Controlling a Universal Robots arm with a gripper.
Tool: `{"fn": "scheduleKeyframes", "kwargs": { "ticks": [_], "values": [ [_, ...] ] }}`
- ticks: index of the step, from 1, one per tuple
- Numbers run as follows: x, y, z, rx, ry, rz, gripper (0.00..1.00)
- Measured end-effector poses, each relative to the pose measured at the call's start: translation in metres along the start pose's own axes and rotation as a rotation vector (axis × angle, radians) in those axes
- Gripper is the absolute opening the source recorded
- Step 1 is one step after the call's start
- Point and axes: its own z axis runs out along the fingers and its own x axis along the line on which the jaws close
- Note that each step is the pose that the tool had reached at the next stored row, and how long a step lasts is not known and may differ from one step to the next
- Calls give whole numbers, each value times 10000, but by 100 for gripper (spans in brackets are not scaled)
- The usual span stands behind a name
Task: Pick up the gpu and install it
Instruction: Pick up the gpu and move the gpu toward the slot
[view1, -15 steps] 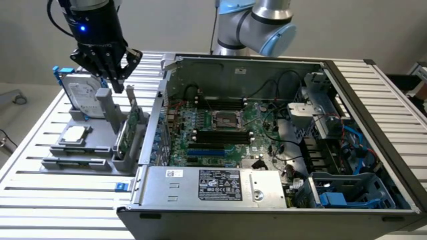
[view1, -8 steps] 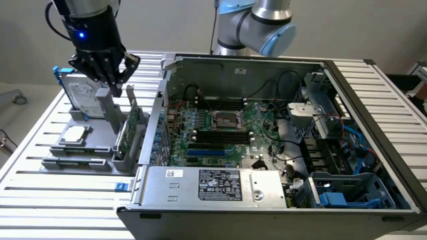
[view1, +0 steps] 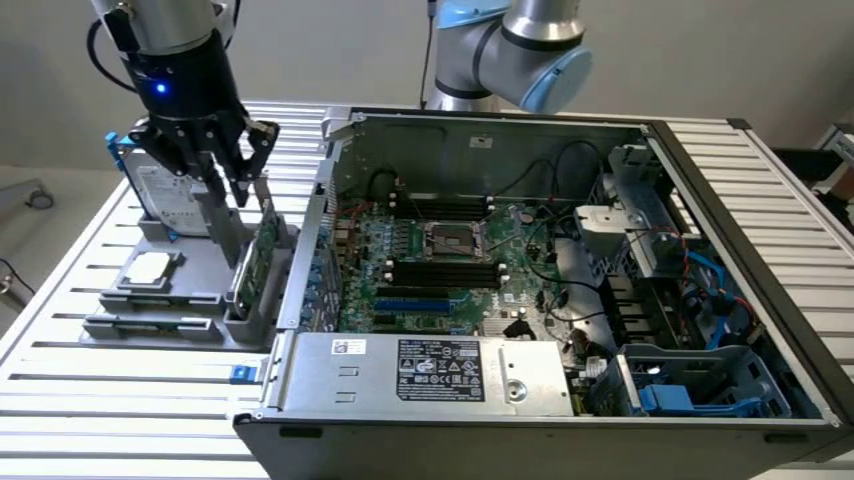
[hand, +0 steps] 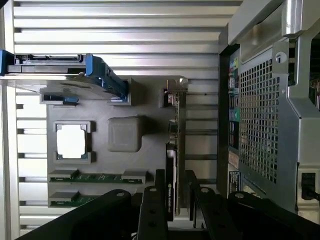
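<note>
The open pincer (view1: 222, 186) (hand: 175, 173) sits above the gpu (view1: 262, 256) (hand: 176, 125) edge. Case wall (view1: 315, 250) close at 3 o'clock, hard drive (view1: 158, 190) at 10.

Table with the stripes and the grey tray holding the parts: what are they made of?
The table looks like bare aluminium: silvery slats with a soft shine. The grey tray is probably plastic: dull, even grey with rounded moulded pockets, though it could be painted metal.
</note>
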Motion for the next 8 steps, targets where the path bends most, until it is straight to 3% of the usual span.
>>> {"fn": "scheduleKeyframes", "kwargs": {
  "ticks": [1,3,4,8],
  "values": [
    [3,-11,14,0,11,-19,36],
    [9,-35,44,0,33,-59,36],
    [12,-48,61,-2,44,-82,42],
    [20,-101,132,-25,65,-187,42]
  ]
}}
